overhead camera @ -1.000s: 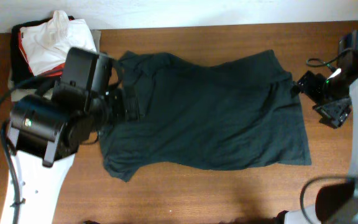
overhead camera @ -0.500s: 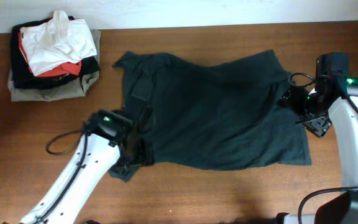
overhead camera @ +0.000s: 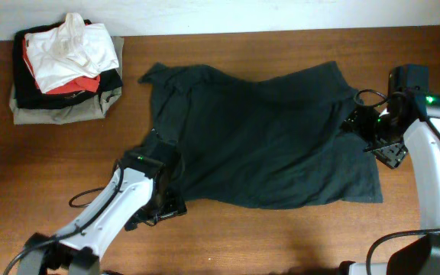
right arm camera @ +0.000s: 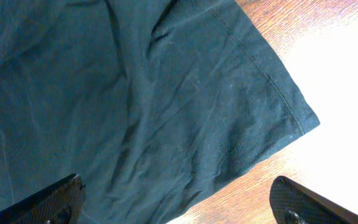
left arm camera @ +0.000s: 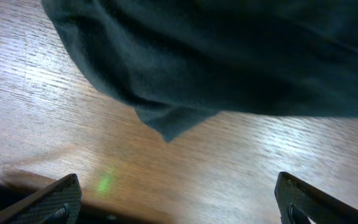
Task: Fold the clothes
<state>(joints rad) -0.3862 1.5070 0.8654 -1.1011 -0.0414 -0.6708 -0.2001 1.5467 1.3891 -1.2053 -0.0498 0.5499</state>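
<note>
A dark green T-shirt [overhead camera: 266,141] lies spread flat across the middle of the wooden table. My left gripper [overhead camera: 159,210] is open and empty, low over the shirt's front left corner; the left wrist view shows that corner [left arm camera: 166,121] just beyond the open fingers [left arm camera: 179,205]. My right gripper [overhead camera: 365,130] is open and empty at the shirt's right edge; the right wrist view shows the hem and its corner [right arm camera: 291,118] beyond the fingers [right arm camera: 179,202].
A stack of folded clothes [overhead camera: 66,65], white and red on top of black and olive, sits at the back left corner. Bare wooden table [overhead camera: 281,237] lies along the front edge and at the left [overhead camera: 52,160].
My left arm has swung down from the shirt's left side to its front left corner. The right gripper moved slightly inward high above the right hem, then stayed still.
</note>
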